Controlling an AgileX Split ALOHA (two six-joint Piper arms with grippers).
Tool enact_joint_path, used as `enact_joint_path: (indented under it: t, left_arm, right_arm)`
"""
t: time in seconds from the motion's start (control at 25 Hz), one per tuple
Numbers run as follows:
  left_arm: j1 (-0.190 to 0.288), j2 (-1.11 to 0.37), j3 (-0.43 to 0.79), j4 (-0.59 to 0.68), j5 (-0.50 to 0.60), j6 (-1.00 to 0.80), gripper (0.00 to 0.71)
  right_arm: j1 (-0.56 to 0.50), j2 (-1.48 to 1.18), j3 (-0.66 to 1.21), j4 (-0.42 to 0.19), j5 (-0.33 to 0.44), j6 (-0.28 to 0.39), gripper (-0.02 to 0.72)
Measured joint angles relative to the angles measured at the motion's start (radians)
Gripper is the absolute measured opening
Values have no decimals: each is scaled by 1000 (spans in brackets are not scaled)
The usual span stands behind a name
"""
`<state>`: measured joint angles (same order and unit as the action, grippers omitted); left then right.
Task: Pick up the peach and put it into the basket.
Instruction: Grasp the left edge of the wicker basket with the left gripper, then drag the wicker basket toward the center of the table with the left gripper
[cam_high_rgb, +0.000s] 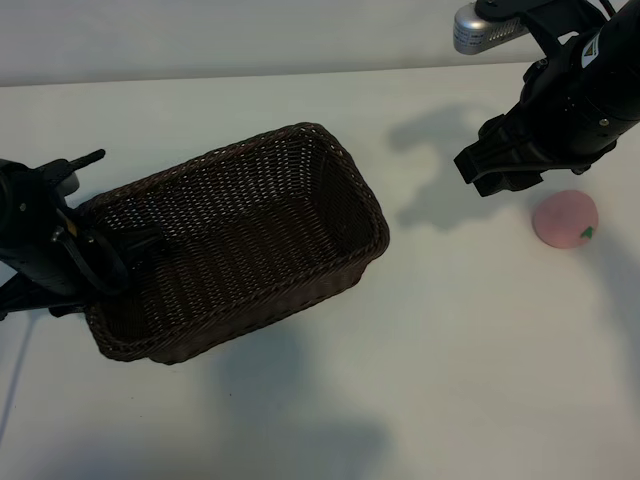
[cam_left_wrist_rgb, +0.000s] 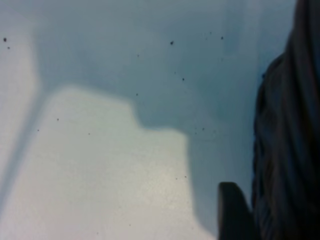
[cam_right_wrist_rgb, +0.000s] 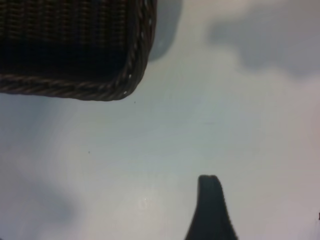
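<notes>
Peach (cam_high_rgb: 565, 220), a small round pale-pink toy fruit, lies on the white surface (cam_high_rgb: 450, 330), well apart from the dark-brown woven wicker basket (cam_high_rgb: 330, 150); nothing is done yet. Right gripper (cam_high_rgb: 500, 168) hovers near it, jaws open and empty. Left gripper (cam_high_rgb: 95, 250) sits at the basket's far end; its jaws' state I cannot tell.

Dark woven wicker basket (cam_right_wrist_rgb: 75, 50), one rounded corner with braided rim in view, rests on the white surface (cam_right_wrist_rgb: 165, 145). One dark gripper fingertip (cam_right_wrist_rgb: 210, 200) stands apart from it.
</notes>
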<state>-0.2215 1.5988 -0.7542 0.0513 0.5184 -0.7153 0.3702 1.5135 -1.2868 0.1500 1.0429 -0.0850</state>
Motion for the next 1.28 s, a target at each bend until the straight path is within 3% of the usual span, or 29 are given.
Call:
enact_joint_path:
  t: [0.12,0.44,0.72,1.0,1.28]
  left_arm:
    - [0,0,0,-5,-3,3,238]
    - [0,0,0,-51,-19,62,230]
    - [0,0,0,-265,-67,274,178]
    - [0,-11,1,-445,-84,468,174]
    - [64,-85,3,-504,-61,570,174]
  right_arm:
    - [0,0,0,0,0,0,505]
    - [0,0,0,0,3,0,505]
    - [0,0,0,0,3,0,505]
    - [0,0,0,0,3,0,503]
    - [0,0,0,0,5,0,503]
